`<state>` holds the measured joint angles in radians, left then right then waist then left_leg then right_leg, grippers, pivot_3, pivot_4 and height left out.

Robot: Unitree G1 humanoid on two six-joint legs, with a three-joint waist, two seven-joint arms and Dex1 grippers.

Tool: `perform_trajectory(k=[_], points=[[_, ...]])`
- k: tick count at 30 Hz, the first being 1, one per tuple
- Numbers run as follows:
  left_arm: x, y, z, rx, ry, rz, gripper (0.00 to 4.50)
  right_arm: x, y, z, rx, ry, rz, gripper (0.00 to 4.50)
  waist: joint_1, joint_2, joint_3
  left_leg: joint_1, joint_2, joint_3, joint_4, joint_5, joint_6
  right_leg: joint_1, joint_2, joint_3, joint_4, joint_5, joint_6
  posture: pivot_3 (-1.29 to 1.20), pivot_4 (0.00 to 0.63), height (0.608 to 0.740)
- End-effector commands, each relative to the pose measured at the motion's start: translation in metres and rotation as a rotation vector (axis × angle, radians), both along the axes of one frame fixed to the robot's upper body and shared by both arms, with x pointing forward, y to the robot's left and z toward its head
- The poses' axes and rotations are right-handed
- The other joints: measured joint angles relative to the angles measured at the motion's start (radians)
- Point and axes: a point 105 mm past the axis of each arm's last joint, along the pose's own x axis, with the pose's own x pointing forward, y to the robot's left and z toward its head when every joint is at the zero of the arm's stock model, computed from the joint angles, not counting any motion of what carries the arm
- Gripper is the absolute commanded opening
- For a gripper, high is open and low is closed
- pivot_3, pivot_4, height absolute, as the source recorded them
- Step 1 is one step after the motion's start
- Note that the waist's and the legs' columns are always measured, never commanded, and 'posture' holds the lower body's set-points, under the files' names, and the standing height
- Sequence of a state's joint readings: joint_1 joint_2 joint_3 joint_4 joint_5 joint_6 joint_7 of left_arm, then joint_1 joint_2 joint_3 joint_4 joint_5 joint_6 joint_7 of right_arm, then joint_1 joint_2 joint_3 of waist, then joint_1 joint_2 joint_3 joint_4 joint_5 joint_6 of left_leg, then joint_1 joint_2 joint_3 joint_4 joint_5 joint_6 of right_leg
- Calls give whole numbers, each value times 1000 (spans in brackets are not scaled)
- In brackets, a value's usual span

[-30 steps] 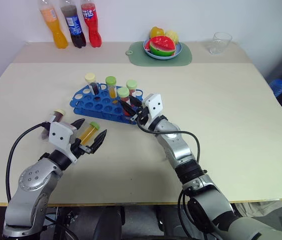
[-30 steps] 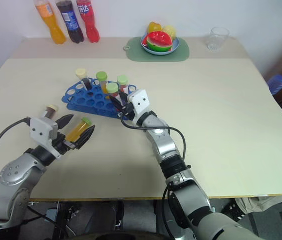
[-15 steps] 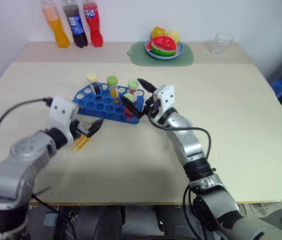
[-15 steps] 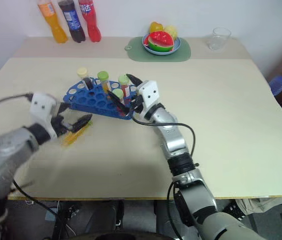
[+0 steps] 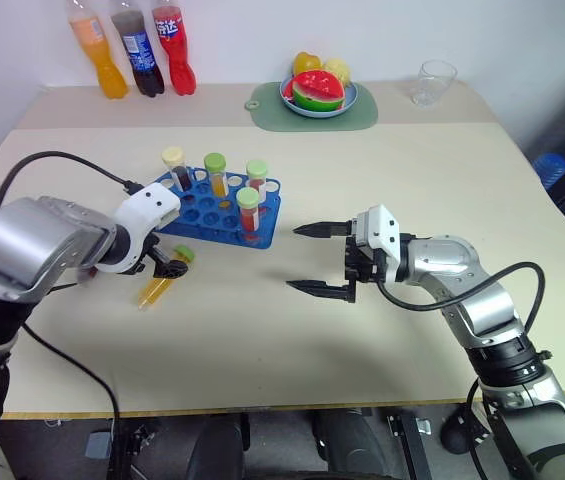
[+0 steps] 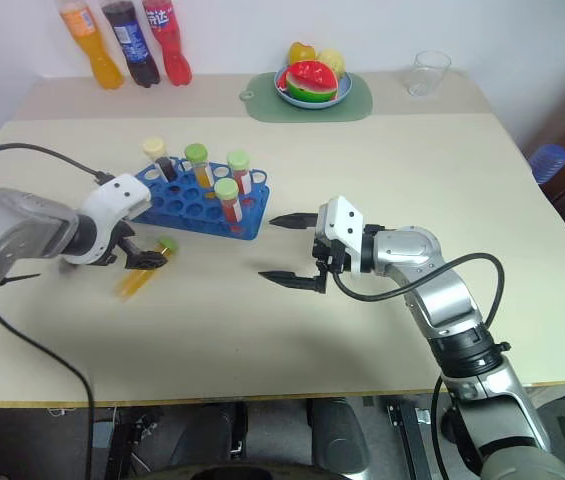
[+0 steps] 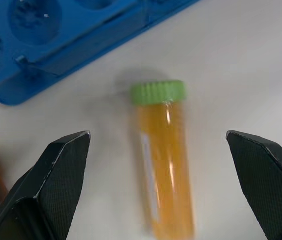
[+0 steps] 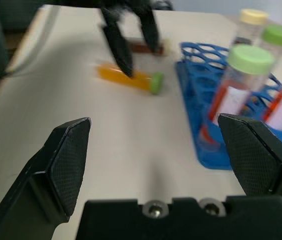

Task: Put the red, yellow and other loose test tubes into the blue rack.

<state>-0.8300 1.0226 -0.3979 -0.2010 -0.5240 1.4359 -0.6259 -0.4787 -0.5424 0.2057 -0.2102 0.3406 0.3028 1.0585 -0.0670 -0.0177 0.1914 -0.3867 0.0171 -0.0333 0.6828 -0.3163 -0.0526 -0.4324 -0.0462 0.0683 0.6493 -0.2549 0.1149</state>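
Note:
The blue rack (image 5: 202, 203) stands left of centre and holds several capped tubes, among them a red tube with a green cap (image 5: 248, 210) at its near right corner. A loose yellow tube with a green cap (image 5: 160, 285) lies on the table just in front of the rack. My left gripper (image 5: 165, 268) points down over it, open, its fingers (image 7: 56, 170) on either side of the yellow tube (image 7: 163, 160) and not touching it. A brown loose tube (image 8: 145, 48) lies to the left of the yellow one. My right gripper (image 5: 314, 258) hangs open and empty right of the rack.
Three soda bottles (image 5: 142, 50) stand at the back left. A plate of fruit (image 5: 319, 92) on a green mat and a clear cup (image 5: 433, 82) sit at the back right. A black cable (image 5: 52, 160) loops from my left arm.
My right gripper opened, left the red tube standing in the rack and drew back to the right. My left gripper swung forward and tipped down over the yellow tube.

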Motion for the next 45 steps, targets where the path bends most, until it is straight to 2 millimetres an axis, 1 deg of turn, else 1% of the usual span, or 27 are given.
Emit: perform_trajectory(k=[1, 3, 4, 5, 7, 8, 10, 11, 12, 14, 16, 18, 19, 20, 21, 23, 24, 25, 27, 29, 31, 32, 34, 36, 38, 42, 45], points=[[8, 1, -4, 18, 10, -10, 4500, -6, 5, 8, 25, -29, 13, 4455, 2, 0, 0, 0, 0, 0, 0, 0, 0, 0, 0, 0, 0, 0, 0, 0, 150, 734], [8, -3, -11, -6, 51, -8, 4500, -7, 7, 6, 28, -31, 1, 4455, 6, 0, 0, -1, 0, 0, 0, 0, 0, 0, 0, 0, 0, 0, 0, 0, 150, 734], [8, -4, -13, -16, 66, -6, 3958, -7, 8, 5, 30, -32, -3, 4500, 9, 0, 0, -1, 0, 0, 0, 0, 0, 0, 0, 0, -1, 0, 0, 0, 150, 734], [7, -5, -15, -21, 75, -6, 3630, -8, 9, 5, 32, -33, -5, 4500, 12, 0, 0, -1, 0, 0, 1, 0, 0, 0, 0, 0, 0, 0, 0, 0, 150, 734], [7, -1, -17, -5, 76, 4, 2719, -8, 10, 5, 35, -36, -10, 4500, 17, 0, 0, -1, 0, 0, 1, 0, 0, 0, -1, 0, -1, 0, 0, 0, 150, 734], [7, 0, -17, -1, 76, 9, 2130, -8, 10, 5, 36, -37, -12, 4500, 19, 0, 0, -1, 0, 0, 1, 0, 0, 0, -1, 0, -1, 0, 0, 0, 150, 734], [4, 5, -16, 3, 74, 15, 1113, -7, 10, 4, 35, -39, -14, 4500, 23, 0, 0, -1, 0, 0, 1, 0, 0, 0, -1, 0, 0, 0, 0, 0, 150, 734], [2, 7, -13, -1, 70, 13, 786, -7, 10, 4, 34, -41, -14, 4500, 23, 0, 0, -1, 0, 0, 1, 0, 0, 0, -1, 0, 0, 0, 0, 0, 150, 734], [0, 9, -11, -4, 67, 10, 763, -7, 10, 4, 33, -42, -14, 4500, 22, 0, 0, -1, 0, 0, 1, 0, 0, 0, -1, 0, 0, 0, 0, 0, 150, 734], [-7, 18, -1, -10, 29, -2, 763, -6, 10, 5, 31, -45, -17, 4500, 18, 0, 0, -1, 0, 1, 1, 0, 0, -1, 0, 0, 0, 0, 0, 0, 150, 734], [-14, 23, 12, -64, -31, -24, 763, -5, 9, 4, 31, -45, -23, 4500, 20, 0, 0, -1, 0, 0, 0, 0, 0, -2, 0, 0, 0, 0, 0, 0, 150, 734], [-18, 16, 32, -199, -150, -106, 763, -2, 8, 2, 32, -42, -40, 4500, 23, 0, 0, -2, 1, 1, 0, 0, 0, -2, -1, 0, 0, 0, 0, 0, 150, 734], [-21, 13, 39, -240, -200, -139, 763, -1, 7, 1, 32, -41, -47, 4500, 25, 0, 0, -2, 1, 1, 1, 0, 0, -2, -1, 0, 0, 0, 0, 0, 150, 734], [-20, 11, 53, -288, -321, -170, 763, 1, 7, -2, 31, -37, -64, 4500, 28, 0, 0, -2, 1, 1, 1, 0, 0, -2, -1, 0, 0, 0, 0, 0, 150, 734], [-21, 12, 61, -313, -405, -182, 763, 3, 7, -4, 30, -34, -75, 4500, 32, 0, 0, -2, 0, 1, 1, 0, 0, -2, -2, 0, 0, 0, 0, 0, 150, 734], [-17, 16, 86, -414, -651, -113, 763, 8, 8, -10, 31, -26, -107, 4500, 38, -2, -1, -3, 0, 1, 2, 0, 0, -1, -2, -1, -1, 0, 0, 0, 150, 734], [-16, 18, 92, -460, -719, -79, 763, 9, 8, -12, 33, -27, -117, 4500, 42, -2, -1, -3, 0, 1, 2, 0, 0, -1, -2, -1, 0, 0, 0, 0, 150, 734], [-15, 17, 95, -505, -776, -39, 763, 10, 9, -14, 43, -18, -129, 4500, 46, -2, -1, -2, 0, 1, 2, 0, 0, -1, -3, 0, 0, 0, 0, 0, 150, 734], [-7, 5, 104, -519, -993, 46, 763, 12, 11, -17, 56, -4, -142, 4500, 51, -2, -1, -2, 0, 1, 2, 0, 0, -1, -2, 0, 0, 0, 0, 0, 150, 734], [-2, -7, 111, -485, -1191, 126, 763, 13, 12, -20, 64, 6, -150, 4500, 57, -3, -2, -2, -1, 1, 2, 0, 0, 0, -4, 0, 0, 0, 0, 0, 150, 734], [-1, -15, 114, -459, -1288, 161, 763, 14, 13, -21, 68, 10, -155, 4500, 57, -4, -2, -2, -2, 1, 3, 0, 0, 0, -4, 0, -1, 1, 0, 0, 150, 734], [2, -22, 111, -484, -1316, 189, 763, 15, 14, -22, 69, 9, -159, 4500, 56, -4, -2, -3, -2, 1, 3, 0, -1, 0, -4, 0, -1, 1, 1, 0, 150, 734], [14, -45, 95, -500, -1358, 262, 763, 17, 15, -22, 80, 14, -170, 4500, 55, -3, -3, -2, -2, 2, 2, 0, -1, -1, -4, 0, -1, 1, 1, 0, 150, 734], [18, -60, 83, -567, -1404, 290, 763, 18, 17, -22, 84, 14, -173, 4500, 56, -4, -3, -1, -2, 2, 2, 0, 0, 1, -4, 0, -1, 1, 1, 0, 150, 734], [21, -67, 77, -626, -1420, 289, 763, 18, 17, -22, 87, 13, -176, 4500, 52, -4, -3, -1, -2, 2, 2, 0, -1, 1, -4, 0, -1, 1, 1, 0, 150, 734], [33, -72, 61, -663, -1384, 302, 763, 19, 16, -21, 97, 11, -195, 4500, 48, -4, -3, 0, -1, 2, 2, 0, -1, 0, -2, 0, 0, 1, 1, 0, 150, 734], [38, -77, 49, -647, -1350, 278, 763, 20, 15, -21, 102, 7, -208, 4500, 52, -4, -3, 0, -1, 2, 2, 0, -1, 0, -3, 0, 0, 1, 1, 0, 150, 734]])
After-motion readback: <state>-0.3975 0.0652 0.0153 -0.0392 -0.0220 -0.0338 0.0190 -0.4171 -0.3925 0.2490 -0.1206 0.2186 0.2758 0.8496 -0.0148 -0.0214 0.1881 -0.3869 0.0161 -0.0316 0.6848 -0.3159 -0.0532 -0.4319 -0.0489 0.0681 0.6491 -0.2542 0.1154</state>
